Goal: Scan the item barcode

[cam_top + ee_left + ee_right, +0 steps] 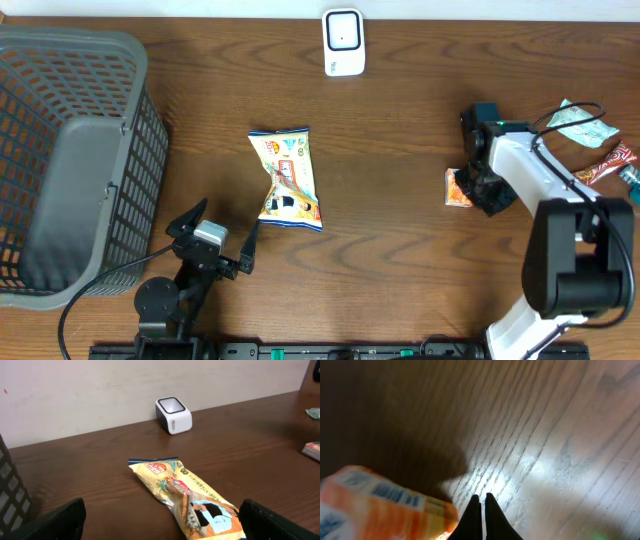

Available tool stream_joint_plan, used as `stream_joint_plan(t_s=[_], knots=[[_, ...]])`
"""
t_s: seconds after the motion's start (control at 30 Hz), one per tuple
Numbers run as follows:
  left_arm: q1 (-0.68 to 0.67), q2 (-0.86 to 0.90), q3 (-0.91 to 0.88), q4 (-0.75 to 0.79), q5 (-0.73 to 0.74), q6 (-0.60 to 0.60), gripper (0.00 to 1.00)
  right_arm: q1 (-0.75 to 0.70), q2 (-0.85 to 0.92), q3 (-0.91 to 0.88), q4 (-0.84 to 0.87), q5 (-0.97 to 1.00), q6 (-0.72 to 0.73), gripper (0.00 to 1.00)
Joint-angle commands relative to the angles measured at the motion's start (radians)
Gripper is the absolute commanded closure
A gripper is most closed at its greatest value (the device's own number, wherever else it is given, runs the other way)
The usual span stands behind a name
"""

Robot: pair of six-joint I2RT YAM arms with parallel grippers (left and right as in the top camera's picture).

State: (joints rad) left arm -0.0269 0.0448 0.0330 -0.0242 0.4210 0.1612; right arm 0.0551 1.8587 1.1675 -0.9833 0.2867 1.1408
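The white barcode scanner (343,42) (173,415) stands at the table's far edge. A yellow snack bag (287,178) (192,500) lies mid-table, its near end just beyond the wide-apart fingers of my open left gripper (228,217) (162,525), untouched. My right gripper (483,496) is shut, its two fingers pressed together and pointing down at the wood. An orange packet (457,188) (375,510) with a printed barcode lies right against its left finger. Whether an edge of the packet is pinched is hidden.
A grey mesh basket (130,60) fills the left side. More snack packets lie at the right edge: a pale green one (580,125) (314,412) and a red one (610,163) (312,450). Bare wood separates the bag from the scanner.
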Motion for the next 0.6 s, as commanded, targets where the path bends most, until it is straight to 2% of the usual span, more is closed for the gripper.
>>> stream_joint_plan(t_s=[0.0, 0.1, 0.27, 0.57], knots=[[0.006, -0.001, -0.029, -0.015, 0.02, -0.001, 0.02, -0.001, 0.055, -0.007, 0.0, -0.032, 0.013, 0.99], [0.006, -0.001, -0.029, -0.015, 0.02, -0.001, 0.02, 0.006, 0.078, -0.007, 0.024, -0.144, -0.022, 0.99], [0.006, -0.001, -0.029, -0.015, 0.02, -0.001, 0.02, 0.068, 0.065, -0.003, 0.12, -0.349, -0.178, 0.99], [0.006, -0.001, -0.029, -0.015, 0.02, -0.001, 0.02, 0.209, 0.037, 0.0, 0.435, -0.402, -0.395, 0.99]])
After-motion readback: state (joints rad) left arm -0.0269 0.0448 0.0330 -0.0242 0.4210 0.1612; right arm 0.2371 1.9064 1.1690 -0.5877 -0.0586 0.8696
